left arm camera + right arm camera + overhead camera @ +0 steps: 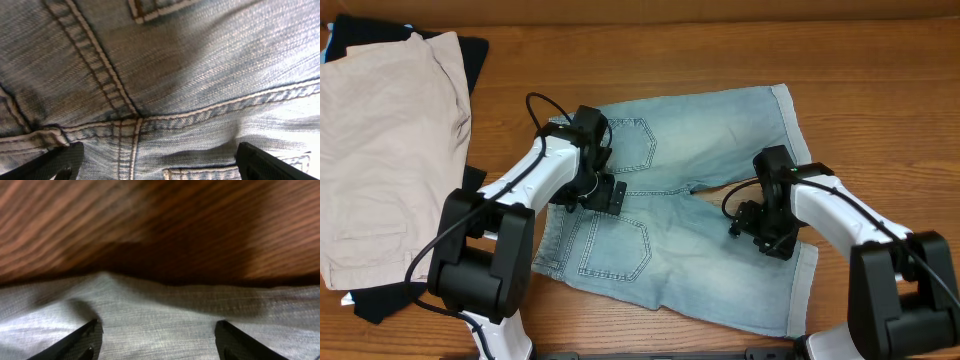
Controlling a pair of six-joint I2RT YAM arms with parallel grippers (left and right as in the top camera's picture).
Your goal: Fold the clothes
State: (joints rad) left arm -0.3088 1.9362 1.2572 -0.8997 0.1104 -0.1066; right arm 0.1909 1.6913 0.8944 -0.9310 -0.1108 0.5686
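Note:
The light blue denim shorts (700,140) lie spread flat on the wooden table, back pockets up, waistband to the left, legs to the right. My left gripper (605,195) is open and low over the seat seam between the two pockets; the left wrist view shows the stitched seams (137,120) close up between its fingers (160,162). My right gripper (760,235) is open and low over the inner edge of the near leg by the crotch gap. The right wrist view shows the denim edge (160,330) between its fingers (157,340), with bare wood beyond.
Beige khaki shorts (390,140) lie at the far left on top of a black garment (475,55). The wooden table (880,80) surrounds the denim shorts on the right and at the back.

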